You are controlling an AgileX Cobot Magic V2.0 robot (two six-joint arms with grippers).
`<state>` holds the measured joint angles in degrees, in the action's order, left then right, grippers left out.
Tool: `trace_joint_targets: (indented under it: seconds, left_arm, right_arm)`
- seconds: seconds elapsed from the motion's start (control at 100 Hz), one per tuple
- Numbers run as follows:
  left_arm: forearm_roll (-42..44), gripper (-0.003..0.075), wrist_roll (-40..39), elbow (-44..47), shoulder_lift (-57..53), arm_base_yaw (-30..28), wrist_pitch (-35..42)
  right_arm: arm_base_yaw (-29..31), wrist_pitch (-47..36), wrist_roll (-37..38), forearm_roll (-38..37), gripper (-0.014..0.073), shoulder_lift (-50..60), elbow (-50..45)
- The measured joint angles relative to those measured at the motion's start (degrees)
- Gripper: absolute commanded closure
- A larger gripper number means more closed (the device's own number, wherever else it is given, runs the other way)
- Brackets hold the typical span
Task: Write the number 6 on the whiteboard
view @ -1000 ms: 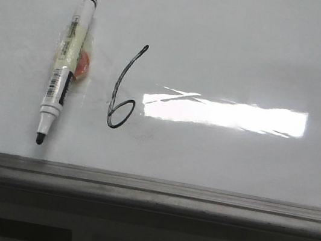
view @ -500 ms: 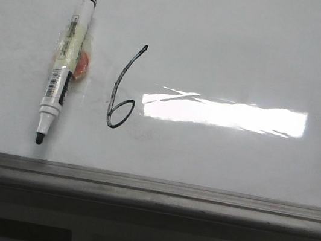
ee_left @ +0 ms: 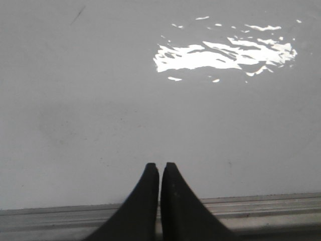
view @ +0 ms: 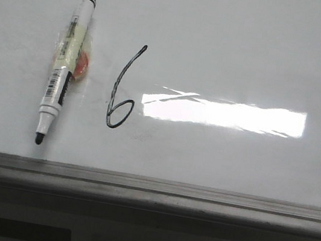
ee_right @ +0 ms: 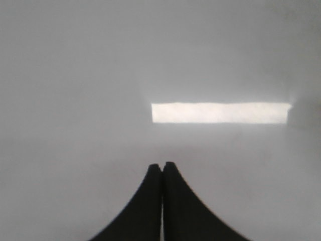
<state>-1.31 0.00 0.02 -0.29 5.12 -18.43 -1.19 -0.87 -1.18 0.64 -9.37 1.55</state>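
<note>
whiteboard glossy, grey metal rail | number 6 thin black, slanted | marker uncapped, lying flat | left gripper closed, empty | right gripper closed, empty

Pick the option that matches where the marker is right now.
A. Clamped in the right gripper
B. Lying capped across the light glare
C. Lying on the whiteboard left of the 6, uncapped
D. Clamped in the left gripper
C: the marker lies on the whiteboard, bare tip exposed, left of the number 6; both the left gripper and the right gripper are shut and empty.
</note>
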Motion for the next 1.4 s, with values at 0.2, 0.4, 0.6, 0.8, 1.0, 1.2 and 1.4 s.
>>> trace_joint_targets:
  seconds: [0.2,0.4,0.6,0.8,1.0,1.2,1.4]
  left_arm:
    - [0.00,0.0741,0.00,0.00,0.00,0.00,0.00]
    - [0.00,0.0741,0.00,0.00,0.00,0.00,0.00]
    - [0.00,0.0741,0.00,0.00,0.00,0.00,0.00]
    - [0.00,0.0741,0.00,0.00,0.00,0.00,0.00]
    - [0.00,0.0741,0.00,0.00,0.00,0.00,0.00]
    - [0.00,0.0741,0.00,0.00,0.00,0.00,0.00]
    - [0.00,0.0741,0.00,0.00,0.00,0.00,-0.03]
  right_arm:
    - [2.46,3.28,0.20,-2.61,0.0658,3.35,-2.30]
    - [2.86,9.83,0.20,-4.49,0.0658,9.37,-2.30]
    - [2.86,16.24,0.41,-4.72,0.0658,9.81,-2.30]
    - [2.86,19.65,0.41,-4.72,0.0658,9.78,-2.19]
    - [2.86,19.75,0.29,-4.72,0.0658,9.92,-2.19]
    - [2.86,19.75,0.29,-4.72,0.0658,9.92,-2.19]
    - [2.86,19.75,0.29,-4.72,0.0658,9.92,-2.19]
